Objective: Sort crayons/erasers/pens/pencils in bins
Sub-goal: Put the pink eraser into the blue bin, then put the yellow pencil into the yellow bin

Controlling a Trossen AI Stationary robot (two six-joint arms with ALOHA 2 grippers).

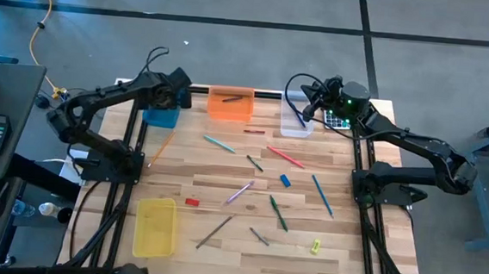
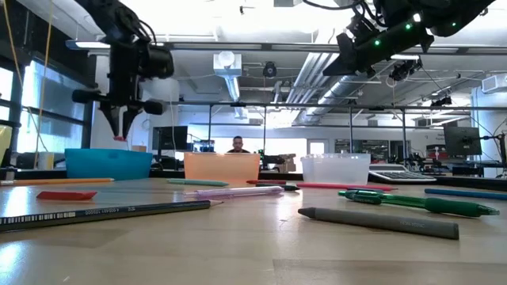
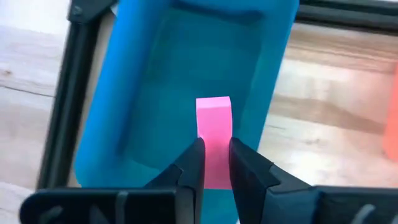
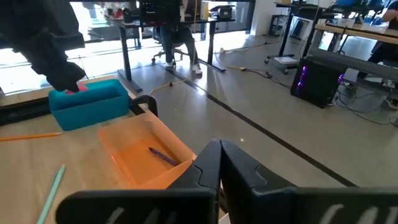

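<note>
Left gripper clamps a pink eraser above the blue bin; right gripper, fingers together and empty, hangs over the wooden table edge, open workshop floor beyond.

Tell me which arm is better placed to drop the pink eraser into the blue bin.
Left. The left gripper already holds the pink eraser directly above the blue bin, while the right gripper hovers near the clear bin.

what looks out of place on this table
A grey calculator sits at the far right edge beside the clear bin; it is not among the things to sort. The loose pens and pencils simply await sorting.
</note>
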